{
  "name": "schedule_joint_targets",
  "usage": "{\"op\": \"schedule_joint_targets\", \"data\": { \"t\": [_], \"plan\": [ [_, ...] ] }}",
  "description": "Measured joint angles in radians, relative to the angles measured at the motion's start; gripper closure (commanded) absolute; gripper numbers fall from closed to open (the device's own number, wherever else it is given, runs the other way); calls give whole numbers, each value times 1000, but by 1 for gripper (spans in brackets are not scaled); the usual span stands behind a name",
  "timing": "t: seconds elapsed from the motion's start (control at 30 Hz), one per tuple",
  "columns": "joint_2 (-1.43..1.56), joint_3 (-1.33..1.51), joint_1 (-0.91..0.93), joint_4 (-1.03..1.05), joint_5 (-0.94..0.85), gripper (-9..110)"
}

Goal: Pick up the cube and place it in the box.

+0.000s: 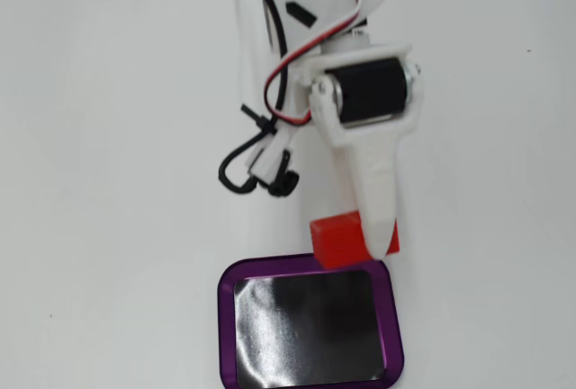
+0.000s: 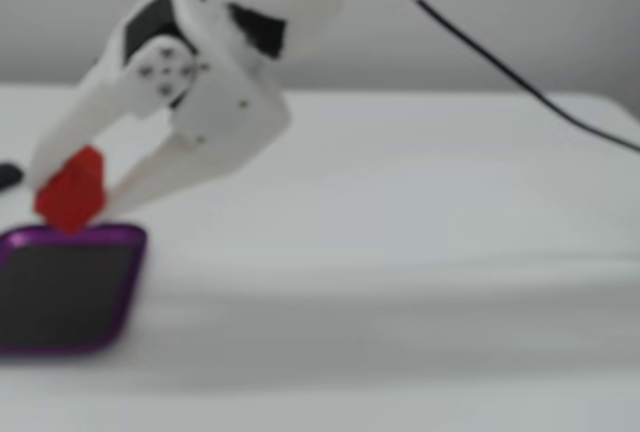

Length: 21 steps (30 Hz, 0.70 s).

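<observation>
The red cube point(image 1: 340, 238) is held between the white fingers of my gripper point(image 1: 373, 243). In a fixed view from above it hangs over the far rim of the box point(image 1: 229, 335), a shallow tray with a purple rim and a glossy dark floor. In a fixed view from the side the cube point(image 2: 70, 190) sits tilted between the two fingers of the gripper point(image 2: 68, 202), just above the far edge of the box point(image 2: 120, 297). The cube's lower tip is close to the rim; I cannot tell if it touches.
The white arm with its black servo point(image 1: 371, 90) reaches in from the top. Black and red cables point(image 1: 261, 150) hang in a loop left of the arm. A black cable point(image 2: 520, 82) runs off to the right. The table is plain white.
</observation>
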Motion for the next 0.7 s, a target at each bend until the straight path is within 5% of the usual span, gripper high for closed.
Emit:
{"op": "schedule_joint_targets", "data": {
  "t": [0.27,0.7],
  "plan": [
    [-250,-370,8,213,41,102],
    [-268,-437,12,453,41,87]
  ]
}}
